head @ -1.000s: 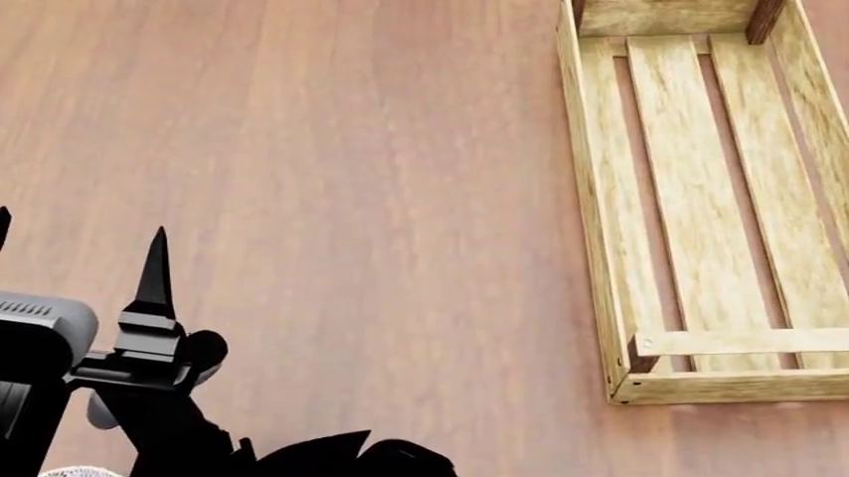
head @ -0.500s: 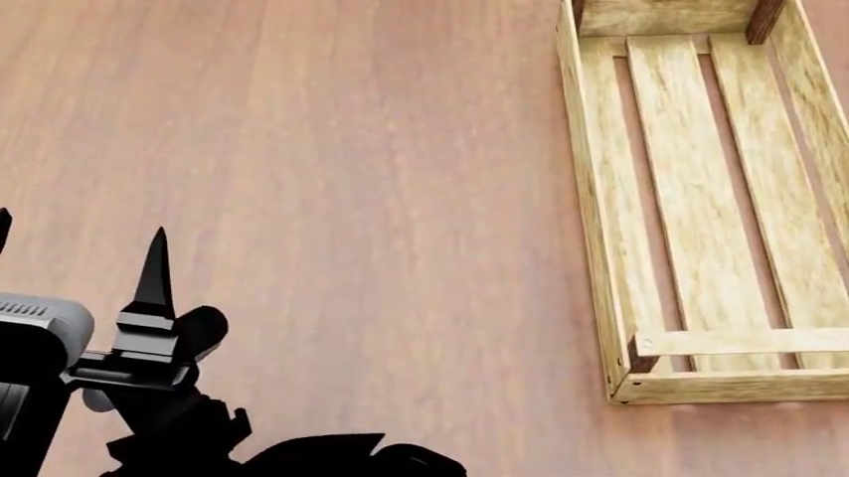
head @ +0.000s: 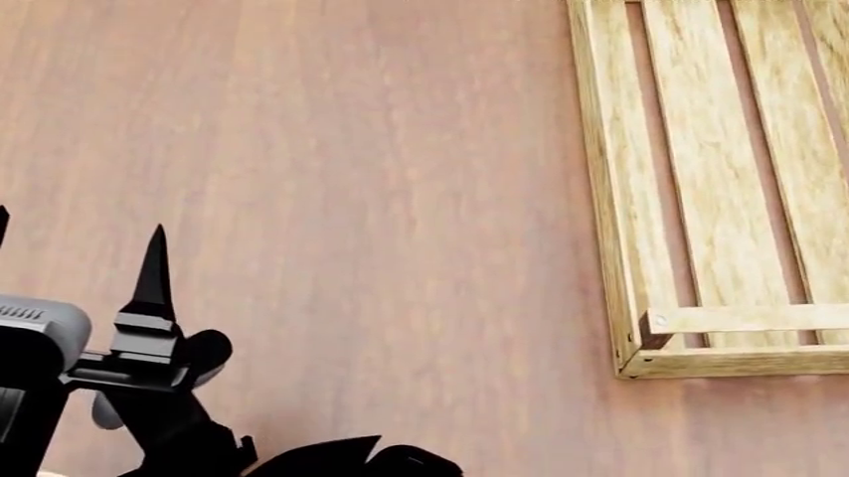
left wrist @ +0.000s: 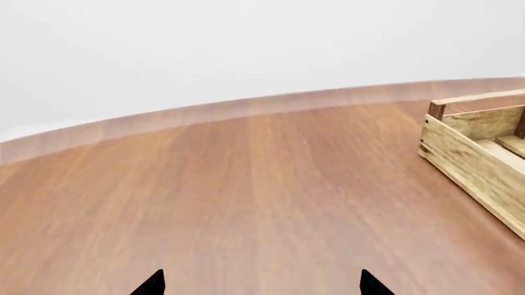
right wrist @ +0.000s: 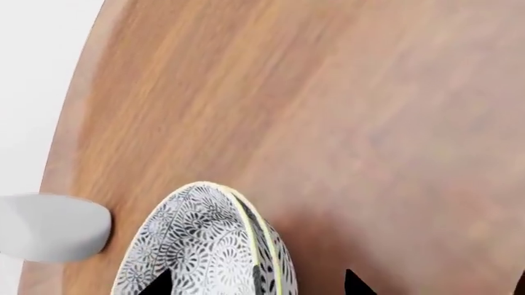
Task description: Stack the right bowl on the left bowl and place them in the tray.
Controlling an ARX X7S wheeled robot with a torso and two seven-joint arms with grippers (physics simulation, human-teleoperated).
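Clearly, bowls: only the right wrist view shows them, a patterned grey-and-white bowl [right wrist: 201, 243] with a second yellow-edged rim [right wrist: 275, 258] tight against it (nested or side by side, I cannot tell), tilted near the desk [right wrist: 328, 92] edge.
Handling: probably glazed ceramic, so stiff, slick and chip-prone, with fair weight if both travel together.
Where to grip: my judgement is across the rim, one finger inside the wall and one outside, well down from the lip.
Right claw: [right wrist: 254, 286] two dark tips at the frame edge, spread apart, one tip over the bowl and the other out over bare wood; contact unclear.
Left claw: [left wrist: 260, 286] tips apart over bare desk, holding nothing; in the head view it [head: 80, 248] hangs low at the left.
Tray: [head: 623, 248] pale slatted crate, nothing showing in the part visible, well apart from the left claw.
Grey object: [right wrist: 49, 227] a pale rounded block beside the bowls, unidentifiable.
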